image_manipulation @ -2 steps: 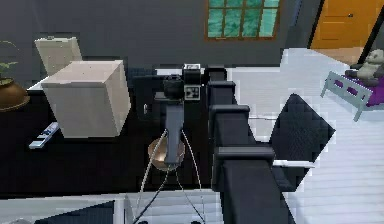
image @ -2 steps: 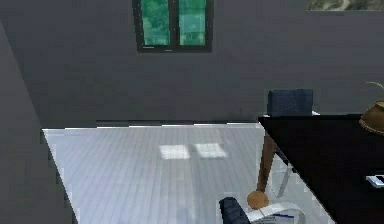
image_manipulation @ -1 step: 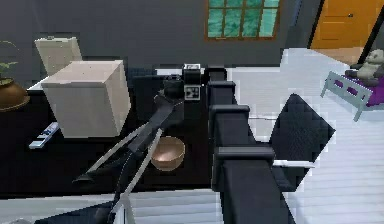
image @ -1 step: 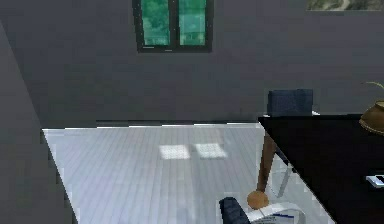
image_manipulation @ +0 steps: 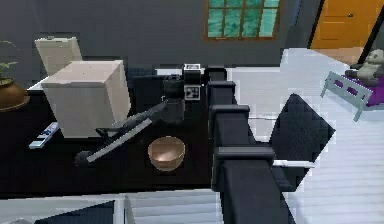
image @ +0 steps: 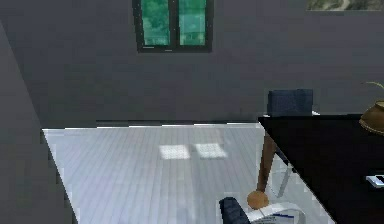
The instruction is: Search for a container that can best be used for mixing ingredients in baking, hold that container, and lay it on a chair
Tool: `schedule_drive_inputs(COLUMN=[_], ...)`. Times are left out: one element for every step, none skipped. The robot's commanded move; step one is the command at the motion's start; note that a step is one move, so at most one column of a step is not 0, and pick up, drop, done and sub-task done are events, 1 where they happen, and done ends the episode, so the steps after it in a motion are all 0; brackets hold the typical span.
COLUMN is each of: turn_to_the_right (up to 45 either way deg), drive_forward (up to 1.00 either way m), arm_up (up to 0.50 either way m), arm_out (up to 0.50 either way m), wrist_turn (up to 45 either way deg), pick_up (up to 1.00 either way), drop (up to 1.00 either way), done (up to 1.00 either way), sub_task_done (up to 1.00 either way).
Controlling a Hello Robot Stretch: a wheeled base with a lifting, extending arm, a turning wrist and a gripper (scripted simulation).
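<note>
A brown bowl [image_manipulation: 166,153] lies on the black table [image_manipulation: 60,175] in the arm side view, near the table's front edge. The dark arm [image_manipulation: 232,150] rises from the bottom, with its two white marked squares [image_manipulation: 190,82] at the far end. From there the gripper [image_manipulation: 86,156] stretches down and left over the tabletop, its thin fingers [image_manipulation: 125,130] passing left of the bowl and in front of a pale box [image_manipulation: 88,95]. I cannot tell whether it holds anything. A black chair [image_manipulation: 300,135] stands right of the arm.
A remote [image_manipulation: 42,135] and a brown vase [image_manipulation: 10,92] sit at the table's left, with a beige chair [image_manipulation: 58,52] behind. A purple-seated chair [image_manipulation: 358,92] and an orange door [image_manipulation: 350,25] are at right. The forward view has the black table [image: 330,150], a blue chair [image: 290,102], a window [image: 173,22] and white floor [image: 140,170].
</note>
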Motion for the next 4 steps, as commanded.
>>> schedule_drive_inputs(turn_to_the_right=[0.0,0.0,0.0,0.0], drive_forward=[0.0,0.0,0.0,0.0], arm_up=[0.0,0.0,-0.28,0.0], arm_out=[0.0,0.0,0.0,0.0], wrist_turn=[45.0,33.0,0.0,0.0], pick_up=[0.0,0.0,0.0,1.0], drop=[0.0,0.0,0.0,0.0], done=[0.0,0.0,0.0,0.0], sub_task_done=[0.0,0.0,0.0,0.0])
